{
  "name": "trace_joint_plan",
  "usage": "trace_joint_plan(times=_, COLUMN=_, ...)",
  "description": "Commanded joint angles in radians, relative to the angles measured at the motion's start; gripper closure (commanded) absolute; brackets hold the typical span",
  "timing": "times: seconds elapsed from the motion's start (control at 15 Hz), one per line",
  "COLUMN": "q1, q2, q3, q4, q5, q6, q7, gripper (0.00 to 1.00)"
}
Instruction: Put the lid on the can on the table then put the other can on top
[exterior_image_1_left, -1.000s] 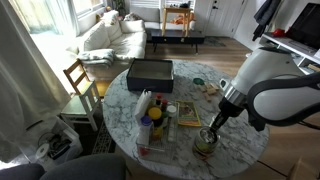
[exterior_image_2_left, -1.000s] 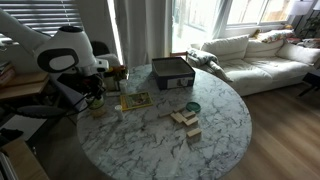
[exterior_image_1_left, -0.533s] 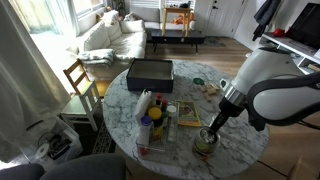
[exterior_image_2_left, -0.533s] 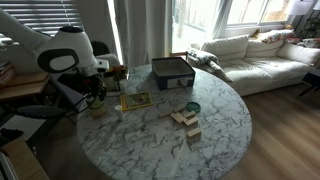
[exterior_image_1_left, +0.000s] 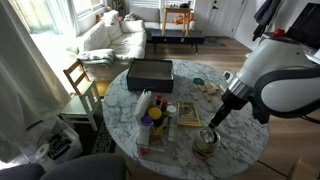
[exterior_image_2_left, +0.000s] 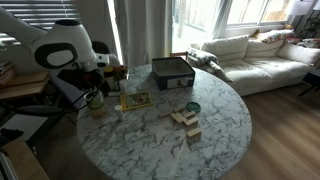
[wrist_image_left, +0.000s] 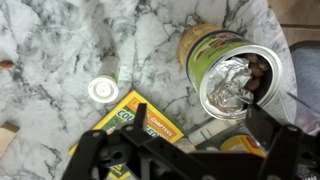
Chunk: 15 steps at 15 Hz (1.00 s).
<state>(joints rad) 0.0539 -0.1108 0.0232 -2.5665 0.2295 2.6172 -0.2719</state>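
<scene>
Wrist view shows the can (wrist_image_left: 235, 80) close to the table (wrist_image_left: 60, 40) rim, with open marble on its far side. The gripper (wrist_image_left: 198, 118) hangs above it, jaws spread, seemingly empty. The exterior views show the same can.

end effector (wrist_image_left: 185, 150) cropped at bottom edge

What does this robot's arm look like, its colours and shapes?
The arm is built from fat, rounded, glossy white shells, with darker bands at the joints. It narrows to a slim black wrist and a black gripper. In the wrist view its jaws look blocky and matte black.
</scene>
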Motion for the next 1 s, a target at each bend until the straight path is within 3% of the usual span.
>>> trace_joint_plan(times=0.0, q1=0.000, q2=-0.124, q3=-0.019, q4=-0.020, q5=-0.042, q6=-0.072, q7=-0.034, gripper=0.00)
trace_joint_plan(times=0.53, q1=0.009, q2=-0.320, q3=-0.041, q4=0.017, q5=-0.133, q6=-0.257, q7=-0.041, gripper=0.00)
trace_joint_plan(times=0.6, q1=0.017, q2=-0.283, q3=-0.041, q4=0.016, q5=-0.110, q6=-0.207, q7=-0.022, gripper=0.00)
trace_joint_plan(times=0.93, q1=0.017, q2=-0.314, q3=-0.042, q4=0.023, q5=-0.122, q6=-0.235, q7=-0.022, gripper=0.00)
